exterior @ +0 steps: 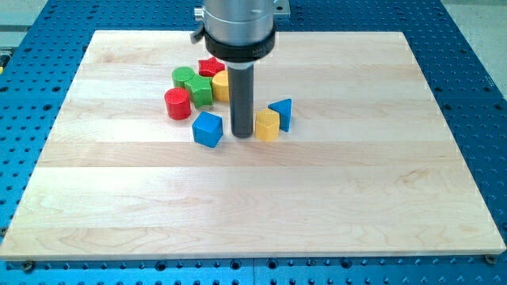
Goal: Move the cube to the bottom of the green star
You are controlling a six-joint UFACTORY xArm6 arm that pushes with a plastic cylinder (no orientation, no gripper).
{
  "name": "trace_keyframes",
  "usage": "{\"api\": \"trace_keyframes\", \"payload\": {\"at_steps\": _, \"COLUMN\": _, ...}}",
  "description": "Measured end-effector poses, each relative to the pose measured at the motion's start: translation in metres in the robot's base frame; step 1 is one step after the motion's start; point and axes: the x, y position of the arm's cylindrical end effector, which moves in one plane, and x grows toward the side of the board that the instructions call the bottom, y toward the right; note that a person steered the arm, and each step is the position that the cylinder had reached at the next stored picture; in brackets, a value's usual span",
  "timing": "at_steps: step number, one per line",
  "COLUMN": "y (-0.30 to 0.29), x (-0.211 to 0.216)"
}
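So my tip [242, 134] sits bare between the blue cube [207, 129] and a yellow block [268, 125], holding nothing. Green star [200, 90] is up-left, crowded by red cylinder [177, 104], green cylinder [184, 77], red star [210, 66].

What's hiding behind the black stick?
Part of a yellow block peeks out on the rod's left. My tip sits between the blue cube and another yellow block. Anything else behind is covered.

Pale wood board [317, 198], matt; blue cube [207, 129], smooth.
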Motion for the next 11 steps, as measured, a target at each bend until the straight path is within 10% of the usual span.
{"api": "trace_keyframes", "payload": {"at_steps": 11, "y": 0.013, "x": 0.029}}
